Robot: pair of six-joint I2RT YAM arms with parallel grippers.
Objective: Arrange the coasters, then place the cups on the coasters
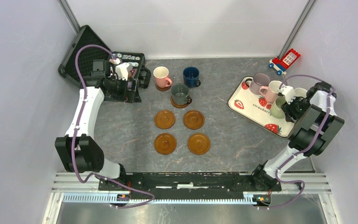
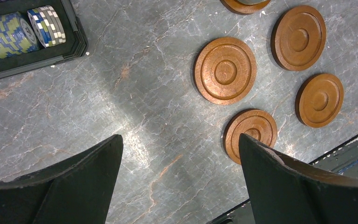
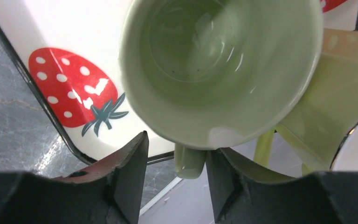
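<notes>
Four bare brown coasters (image 1: 165, 119) lie in a square at mid-table. Behind them a pink cup (image 1: 161, 77), a navy cup (image 1: 191, 77) and a grey-green cup (image 1: 181, 94) stand, the navy one on the bare table and the other two on coasters. My left gripper (image 1: 133, 89) hangs open and empty near the chip case; in its wrist view the gripper (image 2: 181, 154) is above bare table beside the coasters (image 2: 225, 71). My right gripper (image 3: 177, 158) is open around the handle (image 3: 189, 163) of the light green cup (image 3: 221, 70) on the tray; the right finger touches the handle and a gap shows on the left.
The white strawberry tray (image 1: 242, 100) at the right also holds a mauve cup (image 1: 260, 83), a pale pink cup (image 1: 274, 89) and a cream cup (image 1: 300, 92). An open black case (image 1: 86, 53) of poker chips (image 2: 23, 30) sits far left. A red toy (image 1: 286, 60) lies at the back right.
</notes>
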